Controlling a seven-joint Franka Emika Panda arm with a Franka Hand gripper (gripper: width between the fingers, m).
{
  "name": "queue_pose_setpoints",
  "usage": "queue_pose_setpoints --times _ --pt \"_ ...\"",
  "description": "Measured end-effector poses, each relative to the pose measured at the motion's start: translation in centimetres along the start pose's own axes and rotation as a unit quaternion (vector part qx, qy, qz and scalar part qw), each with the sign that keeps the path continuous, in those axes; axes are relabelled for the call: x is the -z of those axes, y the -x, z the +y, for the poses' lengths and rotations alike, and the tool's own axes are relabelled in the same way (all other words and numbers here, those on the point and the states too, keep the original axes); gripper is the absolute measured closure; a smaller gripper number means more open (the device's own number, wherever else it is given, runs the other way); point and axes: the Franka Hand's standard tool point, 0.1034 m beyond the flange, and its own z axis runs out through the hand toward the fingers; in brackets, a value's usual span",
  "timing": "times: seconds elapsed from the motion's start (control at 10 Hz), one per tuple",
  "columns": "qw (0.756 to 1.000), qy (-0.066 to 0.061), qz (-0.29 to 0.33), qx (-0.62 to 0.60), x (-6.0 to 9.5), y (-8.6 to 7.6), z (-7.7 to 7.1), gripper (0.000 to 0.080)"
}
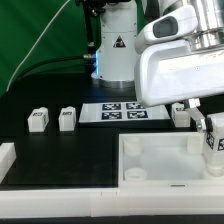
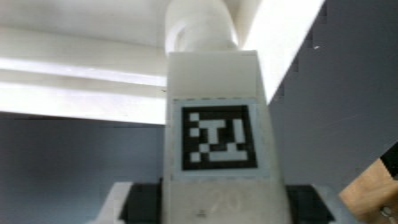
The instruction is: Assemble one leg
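Observation:
My gripper (image 1: 210,128) is shut on a leg (image 1: 214,150), a small white post with a black-and-white tag. It holds the leg upright over the large white panel (image 1: 150,165), at the panel's corner on the exterior view's right. In the wrist view the leg (image 2: 217,110) fills the middle with its tag facing the camera, and my gripper (image 2: 217,203) grips its near end between dark pads. Whether the leg's far end touches the panel cannot be told. Two more legs (image 1: 38,120) (image 1: 68,119) lie on the black table at the exterior view's left, and a third (image 1: 181,114) lies behind the panel.
The marker board (image 1: 120,111) lies flat on the table behind the panel. A white raised piece (image 1: 6,154) sits at the exterior view's left edge. A white robot base (image 1: 115,45) stands at the back before a green curtain.

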Motion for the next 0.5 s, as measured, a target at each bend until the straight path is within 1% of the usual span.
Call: queue_pose_setpoints --times 0.2,0.3,0.5 --pt "1.0 0.001 0.005 -0.001 -0.23 0.06 0.2 0.0506" --pt "1.0 0.001 0.002 -0.002 -0.59 0.44 0.19 0.0506" --pt "1.0 0.001 0.002 -0.003 -0.89 0.69 0.3 0.0506"
